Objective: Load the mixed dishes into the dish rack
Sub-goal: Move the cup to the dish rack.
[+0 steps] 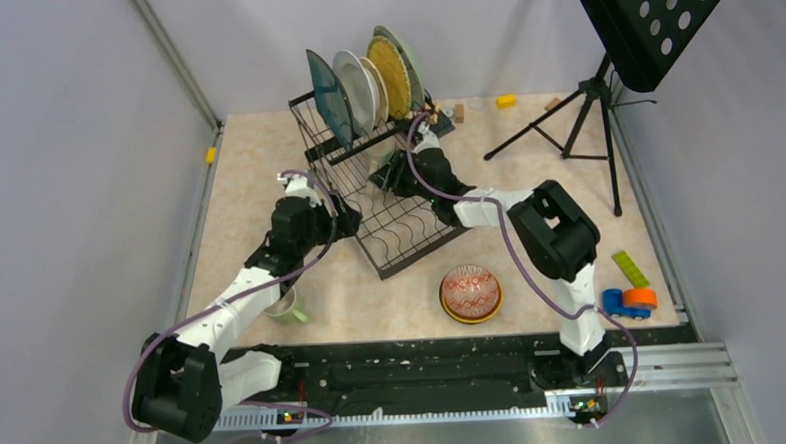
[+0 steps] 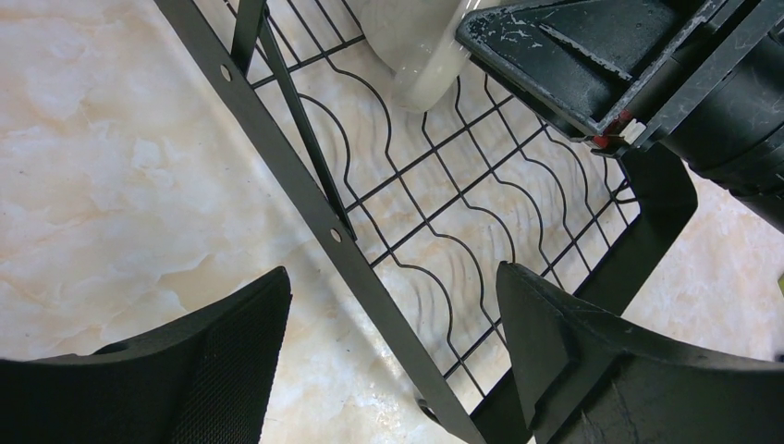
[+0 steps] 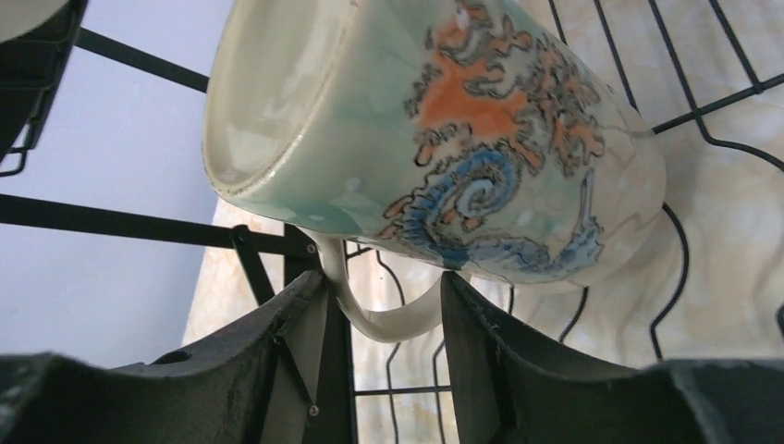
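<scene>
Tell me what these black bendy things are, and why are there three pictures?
They are two robot arms, bolted to a table. One picture looks down from above; the other two come from a camera on each wrist. On the table stand a black dish rack with plates in it, two stacked bowls, a green mug and some toys. The right arm has its jaws part open around the handle of a painted mug inside the rack. The left arm has its jaws open and empty at the rack's edge.

A black tripod music stand [image 1: 640, 11] stands far right, a yellow block [image 1: 506, 101] near its legs. A green brick [image 1: 629, 268] and blue toy car [image 1: 613, 303] lie front right.
</scene>
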`<state>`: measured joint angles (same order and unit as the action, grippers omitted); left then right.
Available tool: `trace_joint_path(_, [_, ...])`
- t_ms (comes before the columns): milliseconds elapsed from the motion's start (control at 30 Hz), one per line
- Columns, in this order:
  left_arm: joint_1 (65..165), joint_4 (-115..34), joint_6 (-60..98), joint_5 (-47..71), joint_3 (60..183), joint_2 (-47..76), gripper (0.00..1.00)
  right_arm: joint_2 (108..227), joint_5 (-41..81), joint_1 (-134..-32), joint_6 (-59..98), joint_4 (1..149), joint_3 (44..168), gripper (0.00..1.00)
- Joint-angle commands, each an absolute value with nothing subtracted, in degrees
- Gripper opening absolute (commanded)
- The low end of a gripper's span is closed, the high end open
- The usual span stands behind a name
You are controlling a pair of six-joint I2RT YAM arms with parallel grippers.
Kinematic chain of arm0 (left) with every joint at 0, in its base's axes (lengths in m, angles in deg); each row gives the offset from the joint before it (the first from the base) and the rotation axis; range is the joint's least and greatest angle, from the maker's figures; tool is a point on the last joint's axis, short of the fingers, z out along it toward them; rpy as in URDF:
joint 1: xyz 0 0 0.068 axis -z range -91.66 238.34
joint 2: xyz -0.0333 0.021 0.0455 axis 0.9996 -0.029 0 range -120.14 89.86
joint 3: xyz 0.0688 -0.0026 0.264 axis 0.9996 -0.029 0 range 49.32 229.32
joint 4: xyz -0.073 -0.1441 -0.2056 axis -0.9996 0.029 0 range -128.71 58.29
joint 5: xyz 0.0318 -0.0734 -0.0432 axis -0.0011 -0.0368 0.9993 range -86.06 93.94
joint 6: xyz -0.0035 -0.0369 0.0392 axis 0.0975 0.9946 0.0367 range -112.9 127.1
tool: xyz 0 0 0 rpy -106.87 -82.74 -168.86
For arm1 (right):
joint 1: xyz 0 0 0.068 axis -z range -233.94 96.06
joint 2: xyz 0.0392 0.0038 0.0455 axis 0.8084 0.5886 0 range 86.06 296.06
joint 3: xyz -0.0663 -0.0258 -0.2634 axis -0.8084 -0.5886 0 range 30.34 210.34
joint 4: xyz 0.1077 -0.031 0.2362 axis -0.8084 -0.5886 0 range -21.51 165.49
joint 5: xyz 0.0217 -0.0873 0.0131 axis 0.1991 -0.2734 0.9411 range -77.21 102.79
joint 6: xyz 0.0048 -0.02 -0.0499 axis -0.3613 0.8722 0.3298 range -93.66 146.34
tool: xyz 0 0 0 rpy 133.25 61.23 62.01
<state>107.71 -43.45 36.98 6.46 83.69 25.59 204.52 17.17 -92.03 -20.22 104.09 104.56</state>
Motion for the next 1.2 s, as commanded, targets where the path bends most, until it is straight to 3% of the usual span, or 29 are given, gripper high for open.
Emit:
trace_joint_path(0, [107.33, -45.44, 36.58, 6.18, 83.15, 25.8, 0.85, 201.41, 15.87, -91.56, -18.02, 110.63, 101.99, 0.52])
trace_joint_path(100, [107.31, -45.63, 36.65, 6.33, 83.23, 25.47, 0.83, 198.44, 17.31, -91.56, -17.12, 110.0, 100.04, 0.53])
trace_joint_path(267, [107.28, -46.23, 36.18, 7.17, 83.43, 24.74, 0.81, 194.2, 15.76, -91.02, -16.55, 109.5, 94.87, 0.47])
trace_joint_path(367, [107.26, -46.67, 36.19, 8.2, 83.46, 24.19, 0.78, 193.82, 17.89, -89.98, -17.2, 111.17, 93.29, 0.34])
trace_joint_path(500, [107.24, -46.93, 36.03, 8.96, 83.47, 23.41, 0.76, 196.14, 18.32, -89.05, -19.75, 108.97, 95.11, 0.33])
trace_joint_path(700, [107.28, -46.37, 35.11, 8.94, 83.26, 22.33, 0.73, 201.63, 20.71, -88.48, -23.85, 110.76, 98.86, 0.22])
trace_joint_path(1167, [107.29, -46.4, 34.12, 12.34, 84.87, 18.59, 0.73, 211.12, 13.11, -90.5, -23.05, 113.58, 106.34, 0.24])
